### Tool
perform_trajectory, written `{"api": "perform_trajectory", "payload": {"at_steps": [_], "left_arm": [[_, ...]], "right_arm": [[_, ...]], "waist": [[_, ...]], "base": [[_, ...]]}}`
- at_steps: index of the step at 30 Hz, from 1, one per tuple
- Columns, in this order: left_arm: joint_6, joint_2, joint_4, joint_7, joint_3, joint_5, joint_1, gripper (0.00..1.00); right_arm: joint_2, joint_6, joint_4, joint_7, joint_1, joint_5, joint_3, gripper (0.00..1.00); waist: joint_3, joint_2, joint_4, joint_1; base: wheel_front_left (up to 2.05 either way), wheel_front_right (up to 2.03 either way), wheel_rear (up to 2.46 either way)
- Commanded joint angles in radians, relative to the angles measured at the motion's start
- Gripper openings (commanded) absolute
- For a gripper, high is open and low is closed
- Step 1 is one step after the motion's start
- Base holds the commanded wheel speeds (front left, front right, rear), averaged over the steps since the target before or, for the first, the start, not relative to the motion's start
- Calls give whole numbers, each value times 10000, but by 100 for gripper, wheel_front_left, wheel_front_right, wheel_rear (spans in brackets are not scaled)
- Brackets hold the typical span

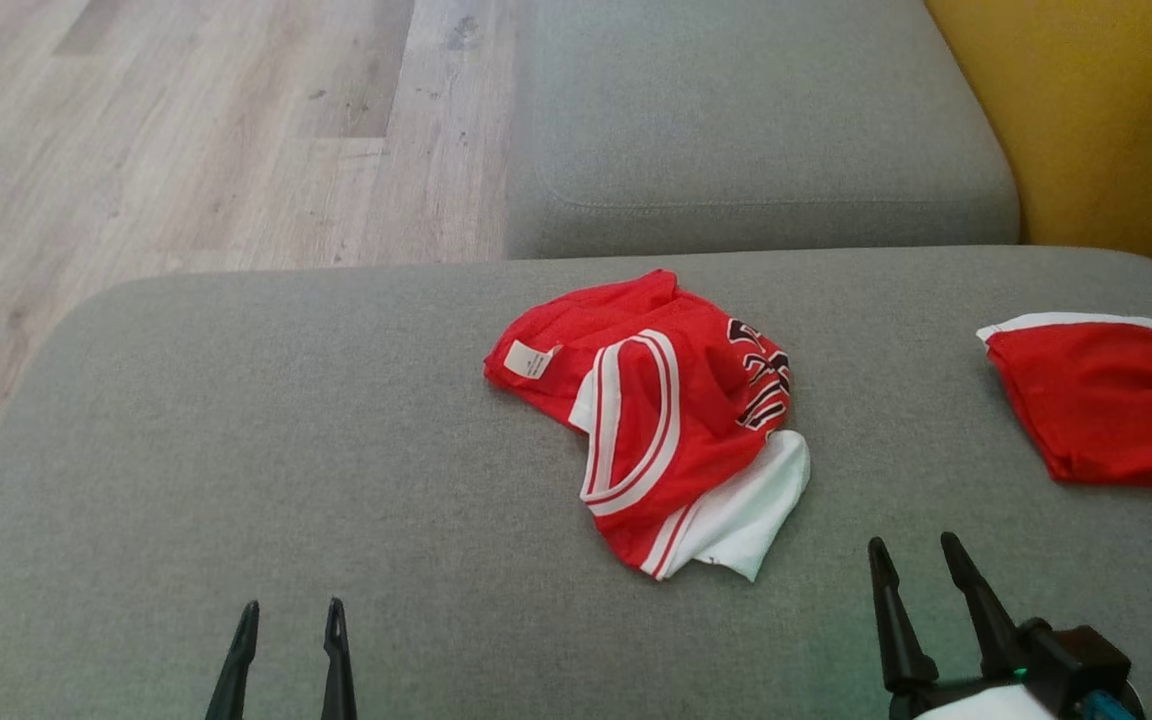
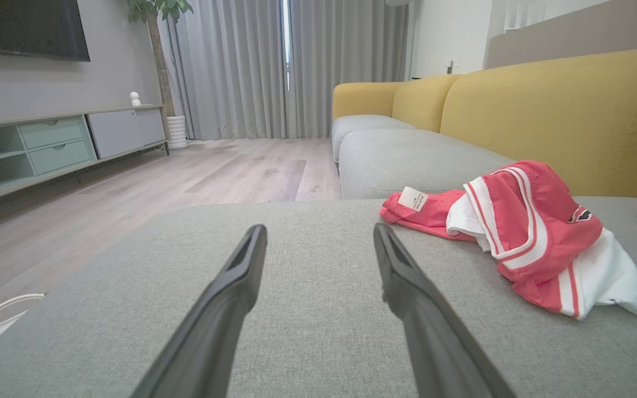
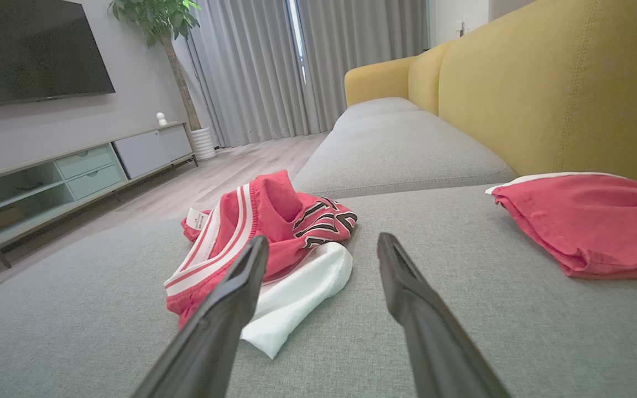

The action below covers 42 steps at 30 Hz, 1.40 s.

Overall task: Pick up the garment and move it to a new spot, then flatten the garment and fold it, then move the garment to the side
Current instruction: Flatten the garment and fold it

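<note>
Lying crumpled mid-cushion (image 1: 236, 450), the garment (image 1: 671, 420) is a red-and-white heap, at about 2 o'clock from the left gripper (image 1: 293, 605) and 10 o'clock from the right gripper (image 1: 914, 542). Both hover low over the fabric seat with fingers parted, holding nothing. The pick-up looks not yet begun. I'd aim for a raised fold by the striped band rather than the flat white flap, pinch deep, and keep clear of the other red piece (image 1: 1106, 400) at 3 o'clock
</note>
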Motion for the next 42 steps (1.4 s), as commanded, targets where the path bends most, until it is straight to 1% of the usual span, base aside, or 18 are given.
{"api": "perform_trajectory", "payload": {"at_steps": [1,3,5,11,16,19,23,29,32,35,36,37,38,39,40,42], "left_arm": [[37,-91,-196,-80,251,-106,-589,100],[31,-91,-101,-80,198,-53,-652,100],[-105,-91,213,-80,27,6,-837,100],[-784,-92,1224,-80,-560,-42,-1923,100],[-1310,-92,2294,-80,-1139,-221,-3055,100],[-1567,-88,3138,-80,-1545,-134,-4108,100],[-1739,-89,4134,-80,-1878,-259,-4941,100],[-1894,-91,5614,-80,-2400,-1275,-5847,100],[-1912,-80,5995,-80,-2844,-1730,-6244,100],[-1915,95,6107,-80,-3425,-2256,-6566,100],[-1916,173,6091,-80,-3607,-2432,-6662,94],[-1916,254,6046,-80,-3814,-2607,-6753,73],[-1917,344,5969,-80,-4000,-2778,-6841,47],[-1917,439,5871,-80,-4178,-2926,-6924,16],[-1917,518,5704,-80,-4391,-3093,-6994,0],[-1917,676,5329,-80,-4769,-3434,-7116,0]], "right_arm": [[-51,65,-416,-26,-390,-122,230,100],[-51,65,-448,-26,-380,-149,238,100],[-51,65,-508,-26,-368,-218,243,100],[-51,65,-682,-26,-563,-409,307,100],[-51,65,-780,-26,-774,-637,484,100],[-81,65,-958,-26,-1134,-867,479,100],[-81,65,-1101,-26,-1403,-1013,531,100],[-70,65,-1196,-26,-1548,-1011,588,100],[-63,65,-1238,-26,-1603,-994,559,100],[-58,65,-1257,-26,-1669,-981,520,100],[-57,65,-1267,-26,-1689,-973,516,100],[-56,65,-1280,-26,-1709,-944,524,100],[-55,65,-1292,-26,-1732,-906,531,100],[-54,65,-1298,-26,-1754,-878,535,100],[-54,65,-1298,-26,-1775,-844,531,100],[-53,65,-1289,-26,-1806,-773,542,100]], "waist": [[105,-1,-47,0],[160,-1,-70,0],[299,-1,-120,0],[917,-1,-445,0],[1536,-1,-901,0],[2211,-1,-1390,0],[2620,-1,-1872,0],[2978,-1,-2518,0],[3152,-1,-2769,0],[3324,-1,-2963,0],[3376,-1,-3009,0],[3425,-1,-3052,0],[3470,-1,-3090,0],[3500,-1,-3122,0],[3514,-1,-3152,0],[3501,-1,-3214,0]], "base": [[0,0,0],[0,0,0],[0,0,0],[0,0,0],[0,0,0],[0,0,0],[0,0,0],[0,0,0],[0,0,0],[0,0,0],[0,0,0],[0,0,0],[0,0,0],[0,0,0],[0,0,0],[0,0,0]]}}
